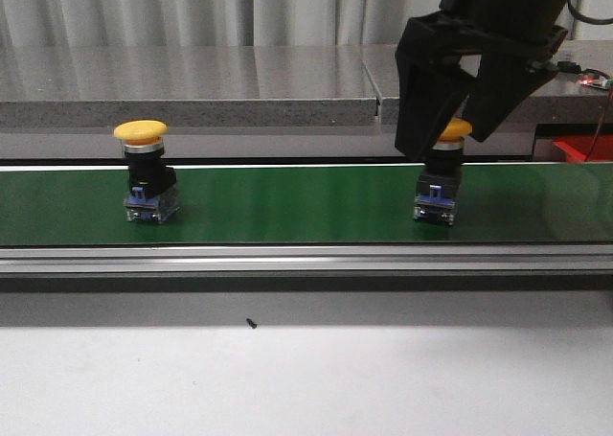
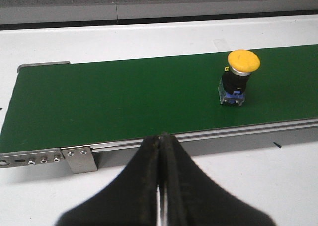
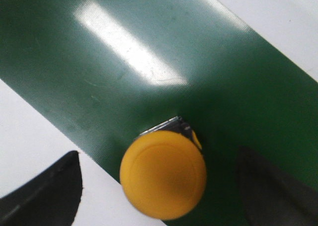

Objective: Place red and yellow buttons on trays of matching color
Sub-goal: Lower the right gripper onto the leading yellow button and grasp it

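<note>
Risk: right gripper (image 1: 450,120) spread wide, empty, straddling right yellow button (image 3: 163,174) | off-centre closure (cap sits low-centre in frame) could topple it on belt (image 1: 287,201) | left gripper (image 2: 160,186) pinched closed, empty.

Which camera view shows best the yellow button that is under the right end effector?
The right wrist view: the yellow button sits low-centre in it, cap seen from above, between the open fingers. The front view shows this button with its cap partly hidden by the right end effector. The left wrist view shows only one button; which one is unclear.
</note>
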Controlling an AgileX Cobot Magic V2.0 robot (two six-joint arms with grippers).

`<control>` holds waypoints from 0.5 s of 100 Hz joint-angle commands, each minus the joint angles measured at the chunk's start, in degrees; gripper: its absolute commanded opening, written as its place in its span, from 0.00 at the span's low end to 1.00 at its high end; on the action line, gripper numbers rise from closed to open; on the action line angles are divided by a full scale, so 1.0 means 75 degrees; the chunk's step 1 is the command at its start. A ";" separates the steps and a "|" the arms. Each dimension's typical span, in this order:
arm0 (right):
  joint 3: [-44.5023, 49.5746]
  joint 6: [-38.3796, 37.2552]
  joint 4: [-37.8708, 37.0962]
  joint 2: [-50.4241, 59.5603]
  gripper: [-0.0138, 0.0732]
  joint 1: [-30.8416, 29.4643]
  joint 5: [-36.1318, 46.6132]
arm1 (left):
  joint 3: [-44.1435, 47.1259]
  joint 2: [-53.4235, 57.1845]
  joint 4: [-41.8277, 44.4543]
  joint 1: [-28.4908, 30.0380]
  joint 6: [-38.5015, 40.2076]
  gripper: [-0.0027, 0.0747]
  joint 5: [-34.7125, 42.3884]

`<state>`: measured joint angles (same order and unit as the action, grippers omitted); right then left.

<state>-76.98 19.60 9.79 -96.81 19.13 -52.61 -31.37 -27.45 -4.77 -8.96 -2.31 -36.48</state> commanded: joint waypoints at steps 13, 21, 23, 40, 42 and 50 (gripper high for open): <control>-0.0247 0.0058 -0.0017 0.0284 0.50 0.0002 0.0252 | -0.0213 -0.0015 -0.0047 -0.0042 0.0059 0.01 0.0505; -0.0247 0.0058 -0.0017 0.0291 0.36 0.0002 0.0243 | -0.0213 -0.0015 -0.0047 -0.0042 0.0059 0.01 0.0505; -0.0247 0.0058 -0.0017 0.0291 0.34 0.0002 0.0243 | -0.0213 -0.0015 -0.0047 -0.0042 0.0059 0.01 0.0505; -0.0247 0.0058 -0.0035 0.0408 0.31 -0.0005 0.0148 | -0.0213 -0.0015 -0.0047 -0.0042 0.0059 0.01 0.0505; -0.0247 0.0058 -0.0035 0.0452 0.31 -0.0012 0.0109 | -0.0213 -0.0015 -0.0047 -0.0042 0.0059 0.01 0.0505; -0.0247 -0.0008 -0.0023 0.0613 0.31 -0.0118 -0.0075 | -0.0213 -0.0015 -0.0047 -0.0042 0.0059 0.01 0.0505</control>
<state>-77.07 19.60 9.10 -96.29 19.00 -53.06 -31.37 -27.45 -4.77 -8.96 -2.31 -36.48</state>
